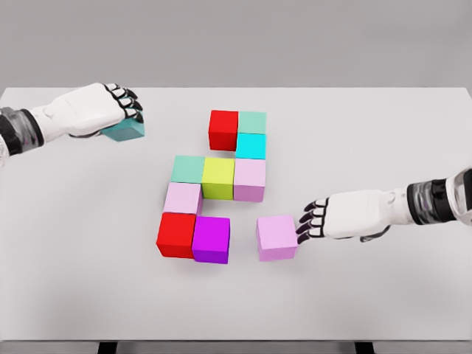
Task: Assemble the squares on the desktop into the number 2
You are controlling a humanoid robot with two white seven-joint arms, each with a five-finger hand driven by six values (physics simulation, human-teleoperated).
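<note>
Coloured cubes stand in a group mid-table: a red cube beside a mint cube, a cyan cube below it, then a row of teal, yellow-green and pink cubes. Lower down sit a pink cube, a red cube and a purple cube. A lone pink cube stands apart to the right; my right hand has its curled fingertips against that cube's right side. At the far left, my left hand is shut on a teal cube.
The white table ends at a front edge near the picture's bottom, with dark legs showing beneath. A gap separates the purple cube from the lone pink cube.
</note>
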